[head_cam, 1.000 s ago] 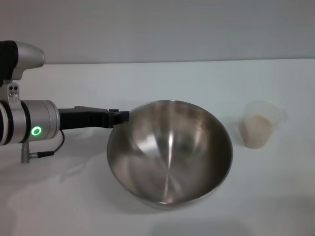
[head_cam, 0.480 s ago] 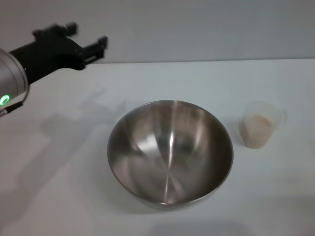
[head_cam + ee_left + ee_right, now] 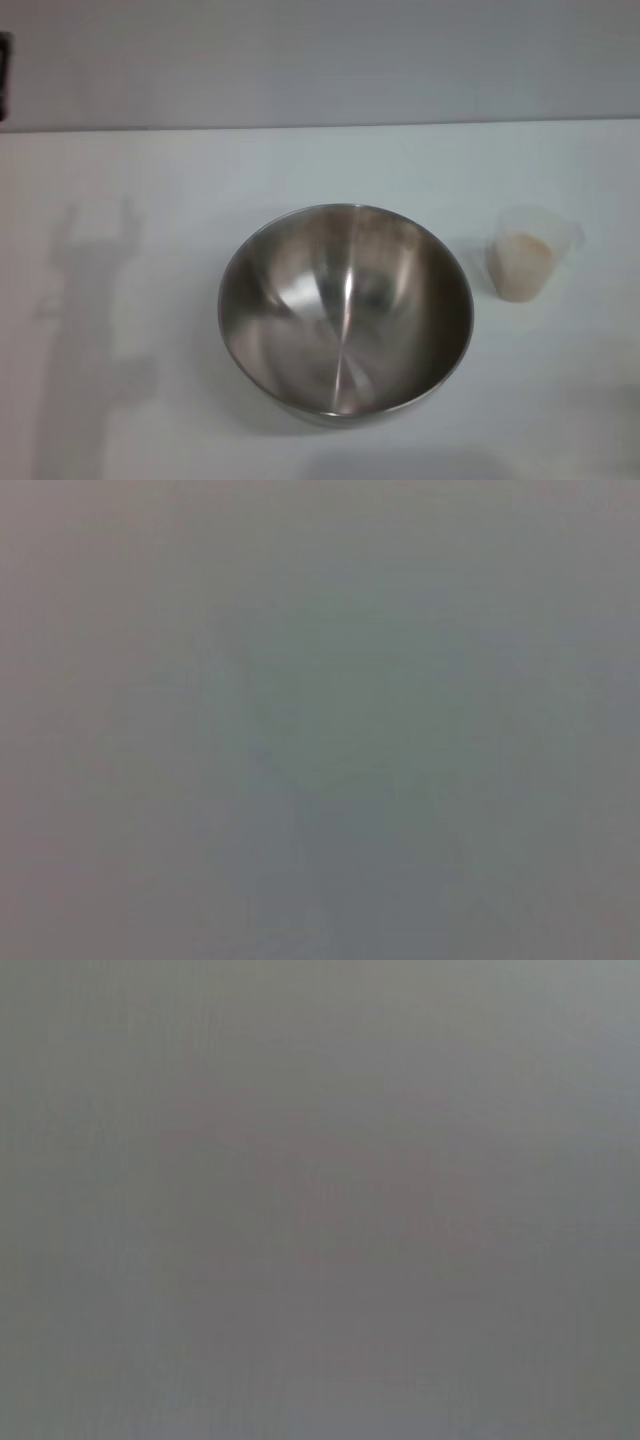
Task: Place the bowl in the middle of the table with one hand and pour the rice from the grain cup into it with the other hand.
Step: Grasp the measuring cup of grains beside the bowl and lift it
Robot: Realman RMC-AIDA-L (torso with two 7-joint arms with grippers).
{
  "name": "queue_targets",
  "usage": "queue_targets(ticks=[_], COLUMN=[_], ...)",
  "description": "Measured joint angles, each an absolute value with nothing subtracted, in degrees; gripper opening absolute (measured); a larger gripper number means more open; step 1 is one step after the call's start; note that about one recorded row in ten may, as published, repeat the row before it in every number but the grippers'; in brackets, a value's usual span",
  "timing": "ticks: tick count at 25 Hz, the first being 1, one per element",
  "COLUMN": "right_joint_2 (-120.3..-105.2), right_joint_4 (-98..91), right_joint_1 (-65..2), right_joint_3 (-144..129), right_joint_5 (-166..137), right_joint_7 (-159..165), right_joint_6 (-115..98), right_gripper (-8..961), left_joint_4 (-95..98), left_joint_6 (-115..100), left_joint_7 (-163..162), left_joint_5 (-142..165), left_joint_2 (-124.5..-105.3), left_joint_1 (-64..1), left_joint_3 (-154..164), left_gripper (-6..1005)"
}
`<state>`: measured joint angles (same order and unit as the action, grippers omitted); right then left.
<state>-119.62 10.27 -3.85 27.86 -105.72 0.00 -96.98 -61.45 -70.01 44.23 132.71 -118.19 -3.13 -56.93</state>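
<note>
The steel bowl [image 3: 345, 312] stands upright and empty in the middle of the white table [image 3: 300, 165] in the head view. The clear grain cup [image 3: 548, 228] stands upright to its right, apart from it, holding pale rice [image 3: 522, 268]. Only a dark sliver of my left gripper [image 3: 3, 78] shows at the left edge, raised and far from the bowl. My right gripper is out of view. Both wrist views show only plain grey.
The left arm's shadow [image 3: 90, 300] lies on the table left of the bowl. A grey wall [image 3: 320, 60] runs behind the table's far edge.
My left gripper has let go of the bowl's rim, risen and drawn back to the left, almost out of the picture. The bowl and the cup have not moved.
</note>
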Motion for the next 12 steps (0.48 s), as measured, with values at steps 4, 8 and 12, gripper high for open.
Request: queue_targets(ticks=[4, 8, 12], right_joint_2=[-119.62, -119.5, -119.48], right_joint_4=[9.5, 8.9, 8.6], right_joint_1=[-5.7, -8.4, -11.2], right_joint_3=[27.9, 27.9, 27.9], right_joint_5=[-105.7, -105.8, -106.0], right_joint_7=[-0.1, -0.1, -0.1], right_joint_6=[-91.7, -85.0, -79.8], right_gripper=[832, 832, 832], left_joint_4=[-47.0, -33.2, -24.1], left_joint_6=[-76.6, -81.8, -82.3], left_joint_7=[24.7, 14.6, 11.1], left_joint_5=[140.4, 142.2, 141.5], left_joint_2=[-118.28, -118.59, -118.84], left_joint_1=[-5.5, -9.3, -10.7], left_joint_3=[-60.6, -62.1, -62.4], left_gripper=[754, 761, 763])
